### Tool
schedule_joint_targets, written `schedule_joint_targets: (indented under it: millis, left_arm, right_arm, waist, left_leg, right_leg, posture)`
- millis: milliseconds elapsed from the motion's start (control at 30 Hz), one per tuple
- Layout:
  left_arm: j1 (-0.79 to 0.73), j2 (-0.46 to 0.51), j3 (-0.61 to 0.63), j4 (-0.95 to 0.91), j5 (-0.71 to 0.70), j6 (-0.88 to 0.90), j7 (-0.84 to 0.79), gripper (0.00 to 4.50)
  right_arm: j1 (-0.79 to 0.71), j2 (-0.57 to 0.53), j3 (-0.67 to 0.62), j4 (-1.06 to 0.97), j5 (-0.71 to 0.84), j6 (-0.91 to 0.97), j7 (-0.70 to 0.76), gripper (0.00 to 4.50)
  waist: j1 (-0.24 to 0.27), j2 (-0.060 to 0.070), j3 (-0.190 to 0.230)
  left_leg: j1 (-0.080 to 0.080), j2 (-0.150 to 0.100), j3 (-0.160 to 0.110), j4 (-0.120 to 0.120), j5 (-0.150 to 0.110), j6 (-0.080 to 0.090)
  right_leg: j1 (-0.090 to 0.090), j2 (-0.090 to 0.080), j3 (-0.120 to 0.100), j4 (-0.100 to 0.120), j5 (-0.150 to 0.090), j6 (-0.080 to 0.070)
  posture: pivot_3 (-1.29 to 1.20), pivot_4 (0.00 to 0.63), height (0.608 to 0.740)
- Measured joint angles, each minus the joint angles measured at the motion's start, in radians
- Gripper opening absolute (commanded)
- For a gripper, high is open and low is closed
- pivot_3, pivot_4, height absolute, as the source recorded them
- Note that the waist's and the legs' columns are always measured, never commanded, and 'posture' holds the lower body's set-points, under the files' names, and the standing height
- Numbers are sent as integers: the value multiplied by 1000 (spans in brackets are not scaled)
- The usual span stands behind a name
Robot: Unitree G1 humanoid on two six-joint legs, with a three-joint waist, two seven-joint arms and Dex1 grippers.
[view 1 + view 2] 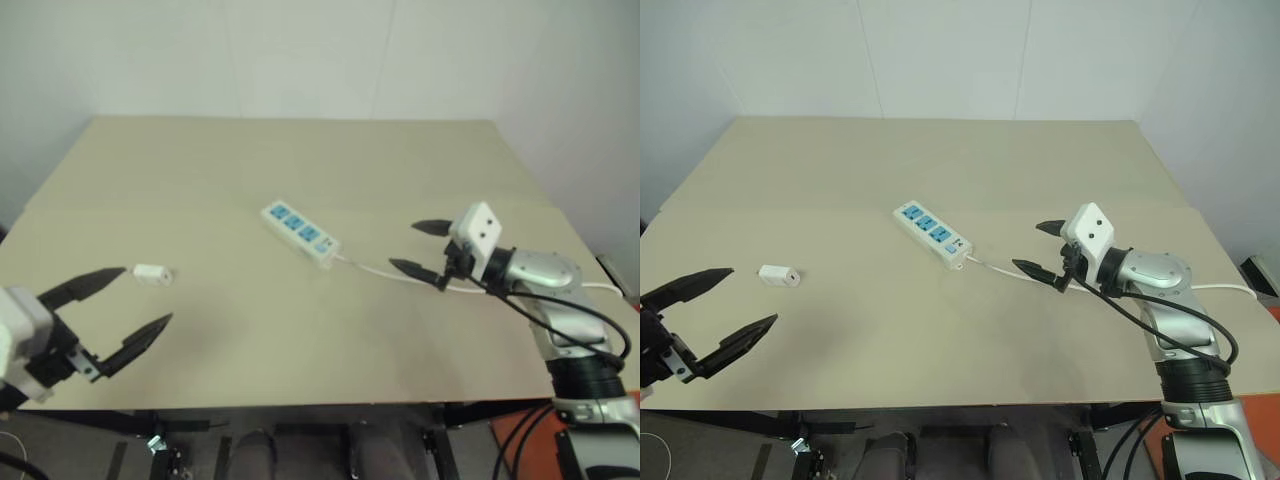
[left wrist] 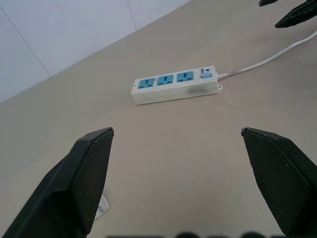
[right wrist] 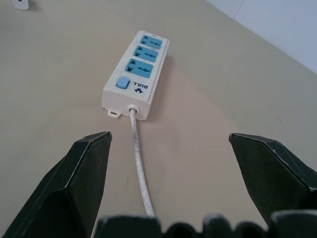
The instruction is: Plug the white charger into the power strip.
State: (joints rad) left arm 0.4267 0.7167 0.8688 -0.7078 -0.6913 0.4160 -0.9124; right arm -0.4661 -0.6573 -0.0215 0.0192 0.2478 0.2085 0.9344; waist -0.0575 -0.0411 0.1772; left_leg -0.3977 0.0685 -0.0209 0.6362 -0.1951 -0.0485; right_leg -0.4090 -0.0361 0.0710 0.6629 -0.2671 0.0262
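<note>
On the tan table (image 1: 300, 340), both black-fingered grippers, left (image 1: 120, 305) and right (image 1: 425, 250), gape wide and empty; small white boxy charger (image 1: 152, 274) lies apart from the long white three-socket power strip (image 1: 299, 234).

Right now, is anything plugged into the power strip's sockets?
No: all three blue sockets of the power strip sit bare, and the white charger lies apart on the table.

small white charger (image 1: 152, 274) lying unplugged, well left of white power strip (image 1: 299, 234), 3 blue sockets empty, lying diagonally

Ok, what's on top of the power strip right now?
Nothing: the power strip shows three empty blue sockets and a switch. The white charger lies apart on the table. The strip's underside is hidden.
</note>
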Motion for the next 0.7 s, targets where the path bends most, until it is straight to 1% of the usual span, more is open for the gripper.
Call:
schedule_joint_targets:
  millis: [333,433,467,600,700]
  left_arm:
    - [-1,0,-6,1,0,-2,0,4500]
    - [-7,0,-19,1,0,-3,0,4500]
    - [-11,1,-24,2,0,-3,0,4500]
    - [-45,10,-50,13,2,-7,1,4500]
    - [-60,16,-68,21,6,-18,2,4500]
  right_arm:
    - [-4,0,8,3,-3,0,0,4468]
    - [-26,21,28,11,-22,2,-18,4468]
    - [-35,39,43,18,-35,11,-33,4468]
    - [-84,174,136,119,-101,73,-133,4468]
    - [-125,229,188,203,-155,102,-185,4468]
  waist:
    - [0,0,0]
    - [-1,0,0]
    - [-3,0,0]
    - [-11,0,0]
    - [-11,0,0]
  left_leg:
    - [0,0,0,0,0,0]
    - [0,0,0,0,0,0]
    - [1,0,0,0,0,0]
    - [1,0,0,-1,0,0]
    - [-4,0,0,-1,0,0]
  right_leg:
    - [0,0,0,0,0,0]
    - [0,0,0,0,0,0]
    - [0,0,0,0,0,0]
    - [0,1,0,1,0,0]
    - [-5,1,1,1,2,-3]
  posture:
    - [0,150,740]
    - [0,150,740]
    - [0,150,740]
    - [0,150,740]
    - [0,150,740]
